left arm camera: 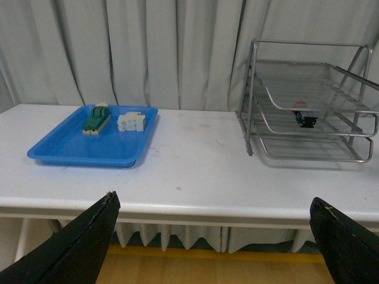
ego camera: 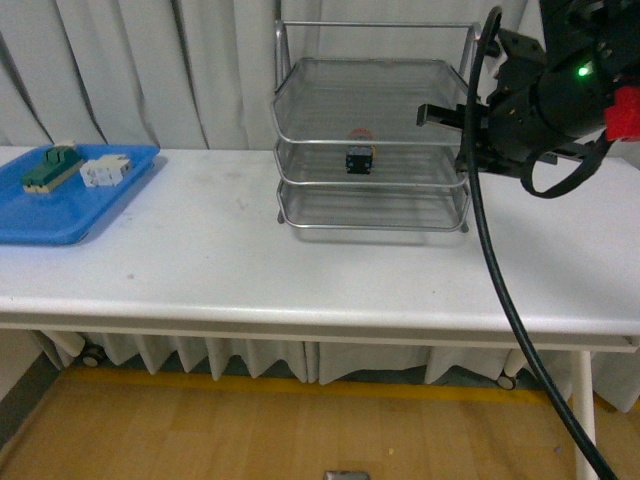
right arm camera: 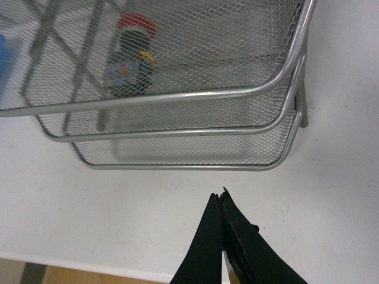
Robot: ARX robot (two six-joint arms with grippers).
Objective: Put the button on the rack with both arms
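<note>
Front view: a long white table (ego camera: pixel 300 270) runs across the room before pleated pale grey curtains (ego camera: pixel 150 70), with a wood-tone floor (ego camera: pixel 200 430) and a yellow strip under its edge. The tabletop is matte and carries a few faint smudges. At about 12 o'clock on it stands the rack (ego camera: pixel 372 210), silver mesh tiers in a tube frame. The button (ego camera: pixel 360 156) lies on its side on the middle tier, red cap toward the back, black body toward the front, touching no gripper. At 9 o'clock, well apart from the rack, lies a flat blue tray (ego camera: pixel 60 215) holding a green-topped block (ego camera: pixel 52 166) and a white block (ego camera: pixel 106 171) side by side.

The right gripper (ego camera: pixel 440 115) hangs at 2 o'clock, just beside the rack's right edge at top-tier height, a black cable (ego camera: pixel 500 290) looping down from the arm. In the right wrist view its fingers (right arm camera: pixel 207 248) are pressed together with nothing between them, above bare table in front of the rack.

In the left wrist view the left gripper (left arm camera: pixel 213 236) is spread wide and empty, its two black fingertips (left arm camera: pixel 89 231) at the lower corners, pulled back over the table's near edge.
</note>
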